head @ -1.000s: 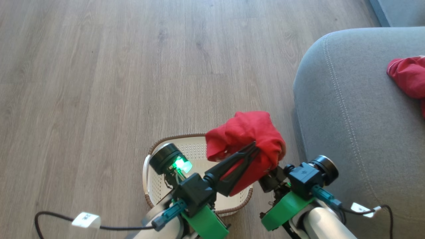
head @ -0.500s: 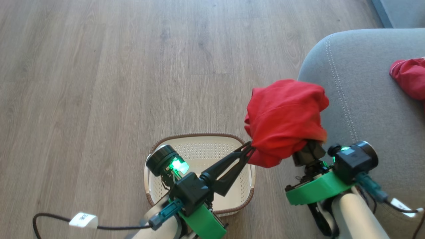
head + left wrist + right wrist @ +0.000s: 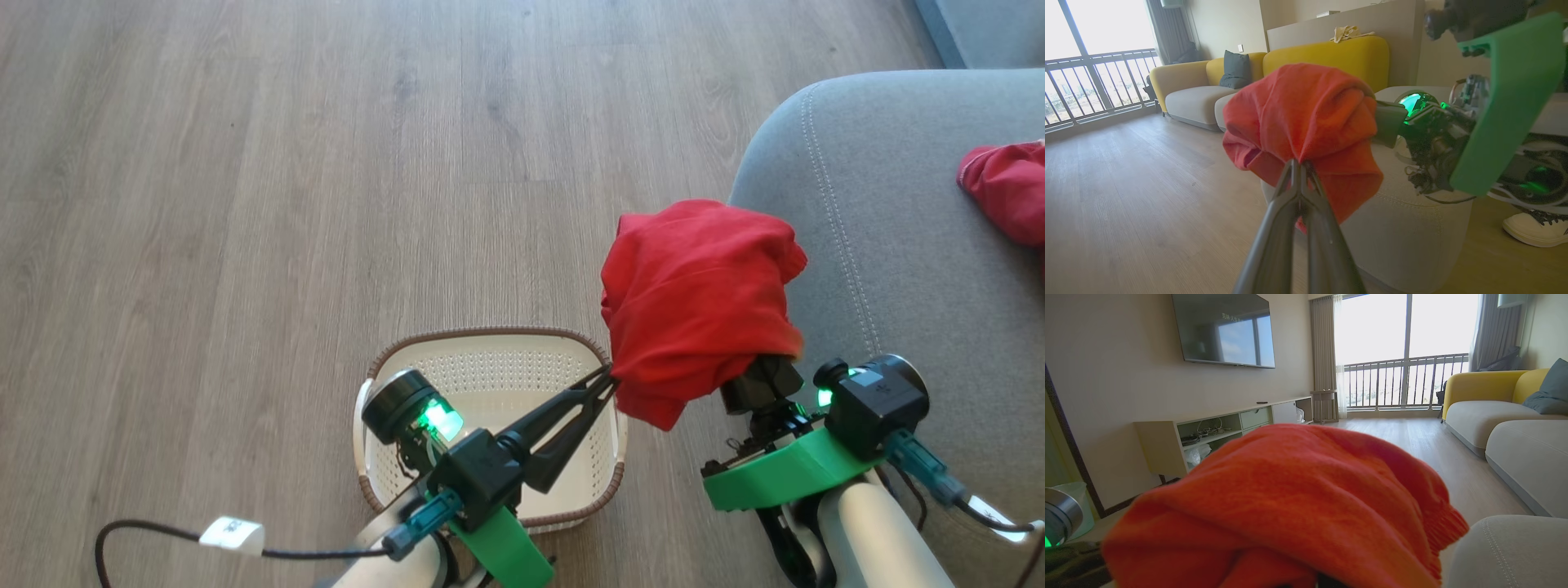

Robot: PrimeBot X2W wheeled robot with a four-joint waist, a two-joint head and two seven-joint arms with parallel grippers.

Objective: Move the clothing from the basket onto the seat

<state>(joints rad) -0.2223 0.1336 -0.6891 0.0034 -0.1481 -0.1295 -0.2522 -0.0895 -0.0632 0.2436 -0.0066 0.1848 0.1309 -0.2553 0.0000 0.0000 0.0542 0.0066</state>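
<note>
One red garment (image 3: 702,302) hangs bunched in the air between the basket (image 3: 490,332) and the grey seat (image 3: 898,269), at the seat's left edge. It drapes over my right gripper and hides its fingers; the dark base (image 3: 761,382) sticks out below. In the right wrist view the garment (image 3: 1290,498) covers the fingers too. My left gripper (image 3: 608,378) is shut, pinching the garment's lower left edge, and the fabric (image 3: 1302,118) gathers at its tips (image 3: 1300,165). No clothing shows in the basket. A second red garment (image 3: 1008,192) lies on the seat at the far right.
Wooden floor (image 3: 326,163) stretches left of and beyond the basket. A cable with a white tag (image 3: 233,532) lies at the lower left. A white shoe (image 3: 1535,228) stands beside the seat cushion (image 3: 1412,241). A yellow-backed sofa (image 3: 1327,53) stands further off.
Over the last second my right arm moved the red garment away from above the basket, up and right to the seat's edge. My left gripper kept its pinch and stayed nearly in place.
</note>
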